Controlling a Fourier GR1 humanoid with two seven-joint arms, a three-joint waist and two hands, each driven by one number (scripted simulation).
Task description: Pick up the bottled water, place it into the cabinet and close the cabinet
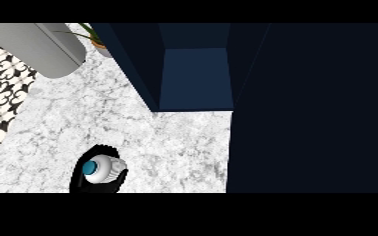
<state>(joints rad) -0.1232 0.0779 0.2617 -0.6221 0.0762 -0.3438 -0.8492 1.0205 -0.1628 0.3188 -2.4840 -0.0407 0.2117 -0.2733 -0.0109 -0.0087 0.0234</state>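
Observation:
The bottled water (101, 169) shows from above at the lower left of the marble counter (170, 140), a white ribbed body with a blue cap. A black hand (80, 176), my left by its place in the view, comes in from the lower edge and curls round the bottle's left and far sides. The dark blue cabinet (193, 75) stands at the back centre with its inside showing. Its open door (303, 110) fills the right side of the view. The bottle sits well to the front left of the opening. My right hand does not show.
A thick grey rounded cylinder (46, 47) slants across the upper left corner. Behind it a potted plant (96, 39) stands against the cabinet's left side. The counter's left edge runs along a black-and-white patterned floor (13, 82).

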